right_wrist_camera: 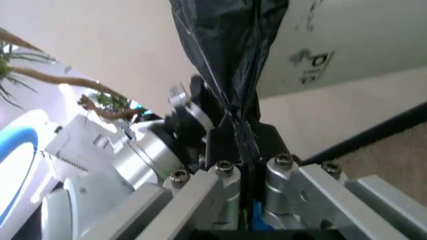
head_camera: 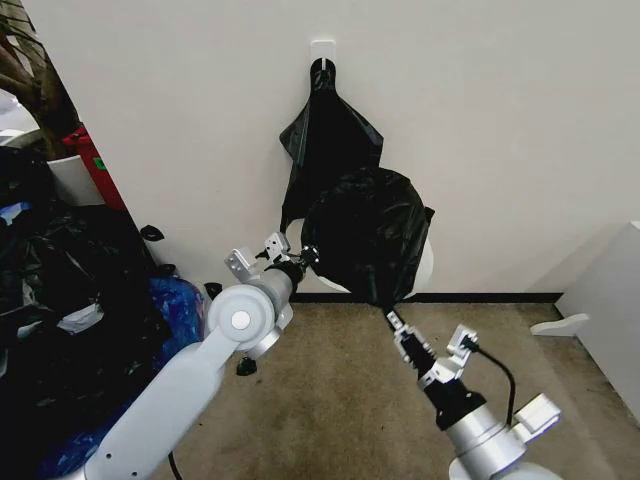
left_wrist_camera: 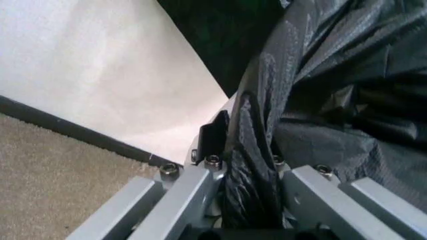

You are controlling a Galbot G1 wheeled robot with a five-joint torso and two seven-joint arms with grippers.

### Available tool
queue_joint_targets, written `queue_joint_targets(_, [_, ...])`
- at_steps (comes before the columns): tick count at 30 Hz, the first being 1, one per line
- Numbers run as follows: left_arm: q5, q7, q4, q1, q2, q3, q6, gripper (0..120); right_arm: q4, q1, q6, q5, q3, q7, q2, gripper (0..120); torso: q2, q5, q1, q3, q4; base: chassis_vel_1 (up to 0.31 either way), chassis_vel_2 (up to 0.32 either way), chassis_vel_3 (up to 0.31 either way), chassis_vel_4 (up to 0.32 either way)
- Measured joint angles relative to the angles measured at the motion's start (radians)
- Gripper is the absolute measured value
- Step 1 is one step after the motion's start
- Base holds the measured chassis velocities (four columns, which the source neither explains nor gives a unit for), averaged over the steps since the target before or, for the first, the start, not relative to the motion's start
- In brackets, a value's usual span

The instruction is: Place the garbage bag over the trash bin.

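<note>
The garbage bag [head_camera: 370,235], glossy and black, bulges in front of the wall and drapes over most of the trash bin [head_camera: 427,262], whose white side peeks out at the bag's right and lower left edges. My left gripper [head_camera: 305,255] is shut on the bag's left edge, and the left wrist view shows a bunched fold of the garbage bag [left_wrist_camera: 320,100] pinched in my left gripper [left_wrist_camera: 243,125]. My right gripper [head_camera: 392,318] is shut on the bag's lowest tip. In the right wrist view my right gripper [right_wrist_camera: 243,135] clamps a twisted strip of garbage bag [right_wrist_camera: 227,50] beside the trash bin [right_wrist_camera: 347,45].
Flat black bags [head_camera: 325,120] hang from a white hook [head_camera: 322,48] on the wall just behind. A heap of stuffed black sacks [head_camera: 60,300], a blue bag [head_camera: 175,300] and a red container [head_camera: 95,165] crowd the left. White furniture [head_camera: 610,300] stands at the right.
</note>
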Motion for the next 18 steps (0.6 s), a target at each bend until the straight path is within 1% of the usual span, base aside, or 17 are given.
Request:
queue_joint_targets(4, [0.000, -0.001, -0.001, -0.002, 0.001, 0.000, 0.000, 1, -0.023, 0.009, 0.000, -0.015, -0.014, 0.000, 0.005, 0, 0.000, 0.0000, 0.000, 0.000, 0.0000, 0.000, 0.000, 0.000, 0.000])
queue_joint_targets(8, [-0.005, -0.002, -0.006, -0.006, 0.004, 0.000, 0.000, 1, -0.074, 0.039, 0.000, -0.018, -0.034, 0.019, 0.010, 0, 0.000, 0.0000, 0.000, 0.000, 0.0001, 0.000, 0.000, 0.000, 0.000])
queue_joint_targets(13, [-0.015, -0.004, -0.013, -0.009, 0.008, -0.002, 0.001, 1, -0.123, 0.055, 0.002, -0.015, -0.023, 0.025, 0.018, 0, 0.000, 0.0001, 0.000, 0.000, 0.0001, 0.000, 0.000, 0.000, 0.000])
queue_joint_targets(18, [-0.018, -0.005, -0.017, -0.008, 0.015, -0.006, 0.002, 1, -0.129, 0.043, 0.006, -0.001, -0.001, 0.019, 0.017, 0, 0.000, 0.0000, 0.000, 0.000, 0.0000, 0.000, 0.000, 0.000, 0.000])
